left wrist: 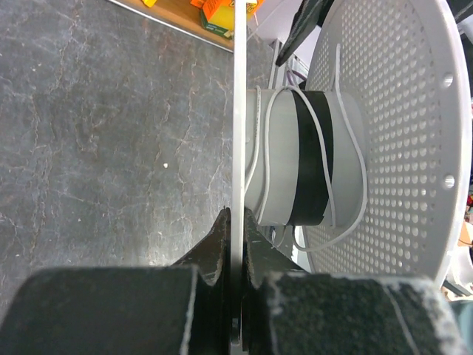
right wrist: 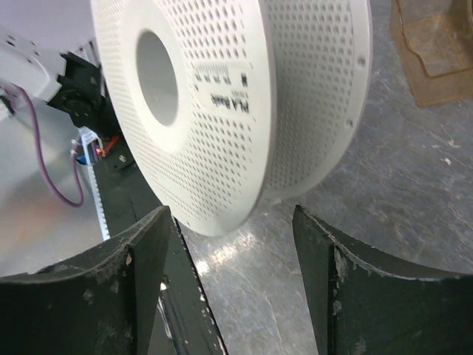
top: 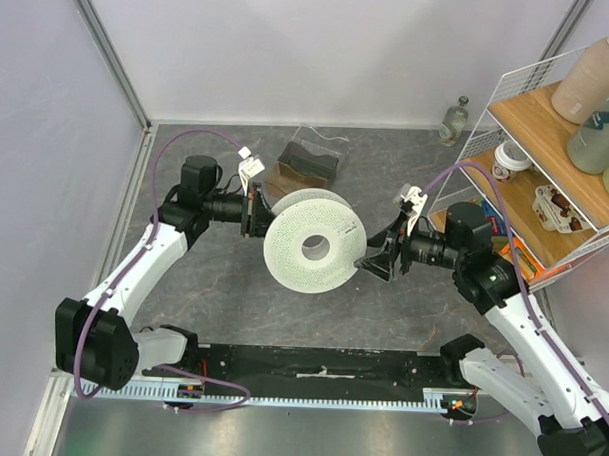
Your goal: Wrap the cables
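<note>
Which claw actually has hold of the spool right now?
The left claw, shut on the thin edge of one flange of the spool. The right claw stands open beside the rim, gripping nothing.

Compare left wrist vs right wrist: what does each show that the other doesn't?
Left wrist only: the left gripper clamped on the spool rim, the hub with its black band, and the thin white cable looped loosely around it. Right wrist only: the right gripper open, facing the spool's outer face with its centre hole and label, plus an amber tray. Both: the white perforated spool and the grey table.
</note>
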Available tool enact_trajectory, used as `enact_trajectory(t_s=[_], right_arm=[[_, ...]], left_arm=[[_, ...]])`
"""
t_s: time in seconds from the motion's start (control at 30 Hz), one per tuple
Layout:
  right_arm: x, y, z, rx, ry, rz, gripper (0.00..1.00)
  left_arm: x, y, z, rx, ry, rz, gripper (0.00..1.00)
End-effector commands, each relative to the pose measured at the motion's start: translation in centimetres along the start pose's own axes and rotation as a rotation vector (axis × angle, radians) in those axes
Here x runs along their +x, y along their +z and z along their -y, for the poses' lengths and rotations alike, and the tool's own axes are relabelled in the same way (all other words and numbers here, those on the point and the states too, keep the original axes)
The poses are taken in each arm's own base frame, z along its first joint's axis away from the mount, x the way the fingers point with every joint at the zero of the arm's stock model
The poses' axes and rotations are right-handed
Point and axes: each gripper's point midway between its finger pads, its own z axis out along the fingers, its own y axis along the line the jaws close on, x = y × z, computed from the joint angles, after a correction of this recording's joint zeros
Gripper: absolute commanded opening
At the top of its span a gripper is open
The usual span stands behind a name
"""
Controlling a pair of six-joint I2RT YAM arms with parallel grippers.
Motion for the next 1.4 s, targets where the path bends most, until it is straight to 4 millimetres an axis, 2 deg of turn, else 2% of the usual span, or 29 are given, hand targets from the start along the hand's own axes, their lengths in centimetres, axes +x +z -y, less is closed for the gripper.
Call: enact_trajectory(t_s=[0.0, 0.1, 0.23, 0.43, 0.57, 0.63, 0.73, 0.77, 0.8, 0.87, 0.97, 1.0, 1.07, 1.3, 1.33, 1.37], right_arm=[[-1.5, 0.5, -1.4, -0.088, 0.043, 0.062, 0.73], [-1.8, 1.0, -1.8, -0.139, 0.077, 0.086, 0.70], [-1.5, 1.8, -1.4, -0.155, 0.101, 0.082, 0.68], [-1.4, 2.7, -1.6, -0.212, 0.125, 0.074, 0.47], [-0.2, 3.0, -1.5, -0.227, 0.204, 0.041, 0.36], [-0.2, 3.2, -1.5, -0.237, 0.207, 0.052, 0.31], [0.3, 3.5, -1.2, -0.238, 0.225, 0.047, 0.17], [0.5, 3.7, -1.1, -0.237, 0.228, 0.043, 0.11], [0.5, 3.8, -1.1, -0.239, 0.226, 0.041, 0.00], [0.4, 4.0, -0.8, -0.235, 0.224, 0.045, 0.00], [0.5, 4.2, -0.6, -0.229, 0.243, 0.045, 0.00], [0.6, 4.3, -0.5, -0.231, 0.253, 0.045, 0.00], [0.9, 4.5, -0.4, -0.239, 0.274, 0.039, 0.00], [1.7, 5.3, 0.9, -0.231, 0.350, 0.035, 0.00], [1.8, 5.5, 1.1, -0.235, 0.362, 0.037, 0.00], [2.1, 5.7, 1.3, -0.237, 0.374, 0.033, 0.00]], left_arm=[[-0.6, 0.0, 0.6, 0.064, 0.101, 0.020, 0.02], [-0.2, 0.1, 0.6, 0.080, 0.116, 0.012, 0.02], [0.6, 0.2, 0.8, 0.102, 0.166, 0.001, 0.02], [1.7, 0.4, 0.1, 0.107, 0.189, -0.023, 0.01], [2.1, 0.7, -0.5, 0.110, 0.184, -0.031, 0.01], [2.3, 0.7, -0.7, 0.109, 0.184, -0.032, 0.01], [2.5, 0.8, -1.0, 0.107, 0.185, -0.038, 0.02], [2.6, 0.7, -1.1, 0.104, 0.184, -0.041, 0.02], [2.7, 0.8, -1.2, 0.098, 0.185, -0.046, 0.01], [3.0, 0.6, -1.6, 0.082, 0.174, -0.061, 0.03], [3.4, 0.2, -2.3, 0.055, 0.165, -0.080, 0.18], [3.5, 0.0, -2.7, 0.038, 0.159, -0.080, 0.28], [3.3, -0.7, -3.4, -0.001, 0.151, -0.070, 0.40], [2.6, -3.3, -6.1, -0.142, 0.152, -0.049, 0.62], [2.7, -3.6, -6.6, -0.165, 0.146, -0.050, 0.71], [2.9, -4.0, -7.3, -0.199, 0.139, -0.055, 0.74]])
